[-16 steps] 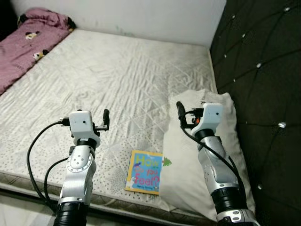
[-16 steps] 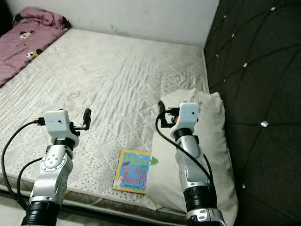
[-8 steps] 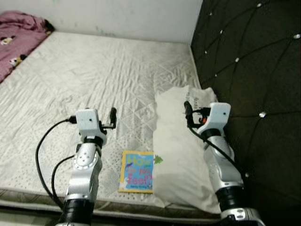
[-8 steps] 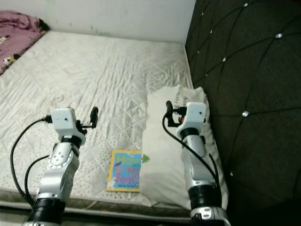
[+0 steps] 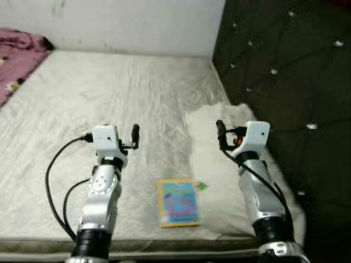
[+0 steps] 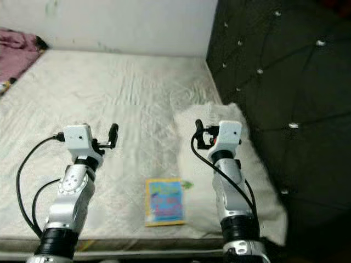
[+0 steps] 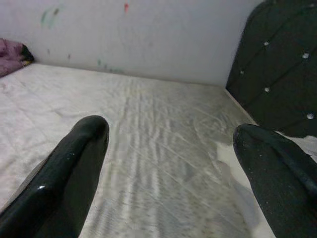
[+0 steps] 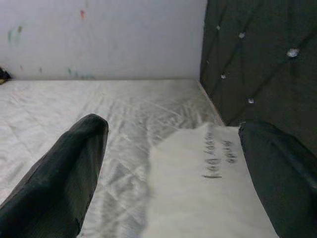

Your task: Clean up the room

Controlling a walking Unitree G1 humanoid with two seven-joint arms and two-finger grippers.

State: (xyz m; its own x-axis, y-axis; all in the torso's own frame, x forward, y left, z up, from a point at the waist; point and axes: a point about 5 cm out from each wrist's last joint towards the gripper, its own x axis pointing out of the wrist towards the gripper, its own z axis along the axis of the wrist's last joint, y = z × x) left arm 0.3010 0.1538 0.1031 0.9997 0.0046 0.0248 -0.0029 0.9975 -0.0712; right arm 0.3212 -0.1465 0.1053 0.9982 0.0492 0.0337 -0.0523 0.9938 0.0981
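Observation:
A small blue and yellow picture book (image 5: 178, 203) lies flat near the front edge of the white mattress (image 5: 109, 93), between my two arms. A white pillow (image 5: 216, 159) lies just right of the book, against the black headboard. My left gripper (image 5: 135, 135) is raised over the mattress, left of the book, open and holding nothing. My right gripper (image 5: 220, 132) is raised over the pillow, also open and holding nothing. In the right wrist view the pillow (image 8: 208, 188) with dark writing on it lies ahead between the fingers (image 8: 59, 173).
A black tufted headboard (image 5: 285, 66) stands along the right side of the bed. A pink blanket (image 5: 16, 55) lies bunched at the far left by the white wall (image 5: 109, 22). The mattress front edge (image 5: 164, 244) runs just below the book.
The camera has swung right and the picture is now blurred; the pink blanket has slid toward the left edge. Both arms keep the same raised pose with open fingers.

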